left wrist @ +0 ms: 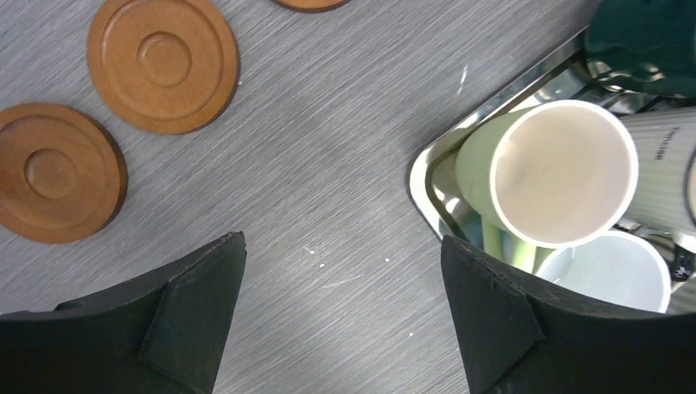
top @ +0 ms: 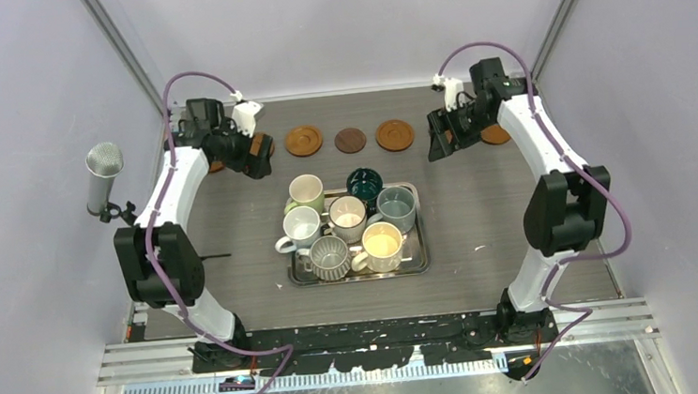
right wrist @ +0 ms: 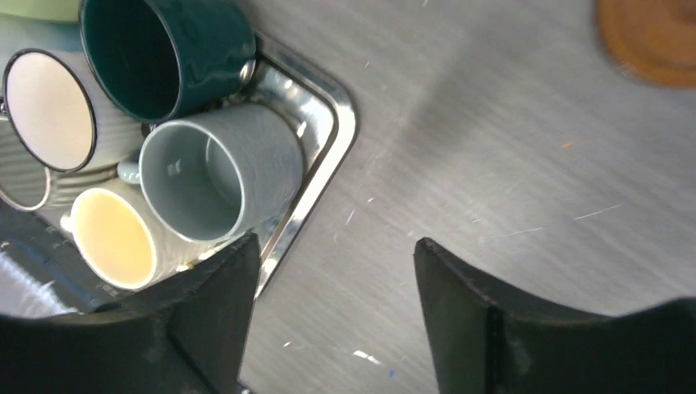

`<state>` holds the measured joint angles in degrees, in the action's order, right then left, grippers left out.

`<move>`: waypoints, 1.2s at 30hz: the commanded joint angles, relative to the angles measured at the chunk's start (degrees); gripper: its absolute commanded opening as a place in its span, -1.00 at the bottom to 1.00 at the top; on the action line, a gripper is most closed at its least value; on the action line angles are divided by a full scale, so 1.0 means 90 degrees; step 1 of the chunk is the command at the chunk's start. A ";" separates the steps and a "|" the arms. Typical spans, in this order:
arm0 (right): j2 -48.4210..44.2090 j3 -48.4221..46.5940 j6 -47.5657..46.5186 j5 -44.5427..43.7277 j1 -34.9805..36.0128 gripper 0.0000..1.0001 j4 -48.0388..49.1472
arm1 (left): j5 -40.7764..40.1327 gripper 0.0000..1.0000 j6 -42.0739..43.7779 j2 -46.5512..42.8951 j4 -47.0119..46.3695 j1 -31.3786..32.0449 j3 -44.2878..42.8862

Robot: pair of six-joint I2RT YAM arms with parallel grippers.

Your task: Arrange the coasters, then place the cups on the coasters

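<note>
Both claws hang wide and empty: your left gripper [left wrist: 343,246] beyond the steel tray's [top: 421,238] far-left corner, your right gripper [right wrist: 336,246] beyond its far-right corner. The coasters [top: 303,140] lie in a row behind the tray; the cups [top: 348,218] crowd on it. You would probably do best to take an outer cup first; lift it straight up, clear of its neighbours.

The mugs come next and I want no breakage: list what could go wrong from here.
1. The mugs stand packed and touching on the tray, so reaching round one may shove its neighbours.
2. The pale green mug sits right at the tray's corner, so a nudge might tip it over the rim.
3. The dark coaster is smaller than the orange coasters, so a mug set there could end up off-centre.
</note>
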<state>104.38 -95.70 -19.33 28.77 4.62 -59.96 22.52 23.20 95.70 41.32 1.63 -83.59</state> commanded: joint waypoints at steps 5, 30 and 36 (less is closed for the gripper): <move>-0.1193 0.1014 0.0901 -0.0813 -0.0029 0.66 0.2903 | 0.1729 0.99 0.1599 -0.0650 0.0632 0.0032 0.0398; -0.0386 0.0210 0.0959 -0.0871 -0.0032 0.68 0.1738 | 0.0985 0.50 0.2556 -0.2025 -0.0125 0.0981 0.3871; -0.0389 0.0282 0.1004 -0.0830 -0.0034 0.67 0.1673 | 0.0729 0.40 0.2229 -0.1991 -0.0705 0.1030 0.4044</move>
<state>101.65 -92.36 -11.49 21.50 4.47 -45.08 30.74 45.32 78.83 40.93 10.57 -47.40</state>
